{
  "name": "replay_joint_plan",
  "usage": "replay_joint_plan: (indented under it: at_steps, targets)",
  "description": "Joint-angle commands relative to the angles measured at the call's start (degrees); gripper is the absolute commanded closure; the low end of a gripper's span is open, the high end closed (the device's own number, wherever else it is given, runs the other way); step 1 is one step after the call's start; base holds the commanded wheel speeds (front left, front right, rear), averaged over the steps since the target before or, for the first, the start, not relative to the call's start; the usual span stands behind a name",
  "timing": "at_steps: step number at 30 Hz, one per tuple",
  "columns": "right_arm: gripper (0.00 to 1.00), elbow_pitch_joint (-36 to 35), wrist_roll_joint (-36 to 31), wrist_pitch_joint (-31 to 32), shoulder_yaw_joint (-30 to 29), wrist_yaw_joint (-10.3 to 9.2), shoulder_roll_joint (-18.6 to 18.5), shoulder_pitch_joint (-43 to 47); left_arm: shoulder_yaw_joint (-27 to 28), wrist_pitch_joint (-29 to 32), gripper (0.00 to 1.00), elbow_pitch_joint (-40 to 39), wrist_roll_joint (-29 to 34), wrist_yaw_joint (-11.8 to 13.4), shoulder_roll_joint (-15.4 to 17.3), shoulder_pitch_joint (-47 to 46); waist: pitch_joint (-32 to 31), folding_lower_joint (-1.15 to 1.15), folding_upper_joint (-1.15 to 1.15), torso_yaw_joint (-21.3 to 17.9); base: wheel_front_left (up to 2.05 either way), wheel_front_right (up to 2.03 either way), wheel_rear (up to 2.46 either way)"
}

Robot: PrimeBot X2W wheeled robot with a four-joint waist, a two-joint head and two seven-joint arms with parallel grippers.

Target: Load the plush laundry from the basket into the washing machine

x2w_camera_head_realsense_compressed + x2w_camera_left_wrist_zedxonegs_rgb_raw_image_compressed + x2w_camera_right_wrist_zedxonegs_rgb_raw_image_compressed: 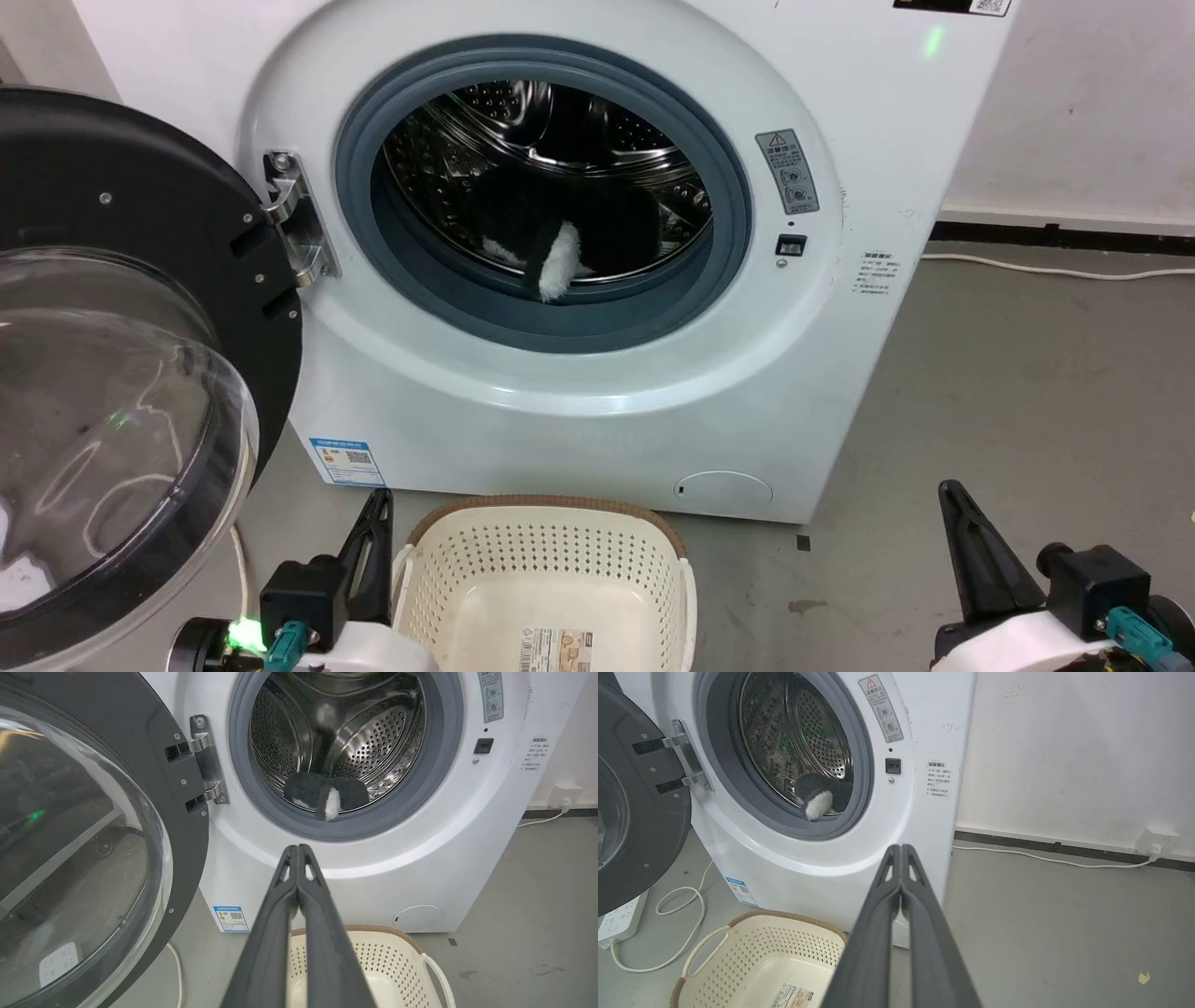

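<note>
The black plush laundry (pixel 569 233) with a white furry patch lies inside the steel drum of the white washing machine (pixel 840 308), its white end resting on the grey seal. It is also seen as the plush (pixel 327 795) and the plush (pixel 817 800) in the wrist views. The cream basket (pixel 560 579) stands on the floor in front of the machine with nothing in it but its label. My left gripper (pixel 378 499) is shut, just left of the basket. My right gripper (pixel 948 490) is shut, well to the basket's right. In the wrist views the left gripper (pixel 298 848) and the right gripper (pixel 900 847) both hold nothing.
The black-rimmed clear door (pixel 112 373) hangs wide open at the left, close to my left arm. A white power strip (pixel 619 917) and cable (pixel 677 905) lie on the floor under it. A cable (pixel 1055 271) runs along the right wall. Grey floor (pixel 1008 392) extends to the right.
</note>
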Motion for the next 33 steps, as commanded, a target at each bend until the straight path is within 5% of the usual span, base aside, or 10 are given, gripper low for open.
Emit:
replay_joint_plan:
  at_steps: [1, 33]
  targets:
    - [1.00, -0.4, -0.5, 0.3, 0.1, -0.03, 0.0, -1.1, 0.4, 0.3, 1.00, -0.5, 0.5, -0.3, -0.2, -0.9, 0.0, 0.00, 0.00, 0.0, 0.00, 0.00, 0.00]
    - [1.00, -1.3, -2.9, 4.3, 0.9, -0.05, 0.0, -2.2, 2.9, 4.3, 1.00, -1.9, 2.8, -0.6, -1.7, -1.8, 0.2, 0.00, 0.00, -0.9, 0.00, 0.00, 0.00]
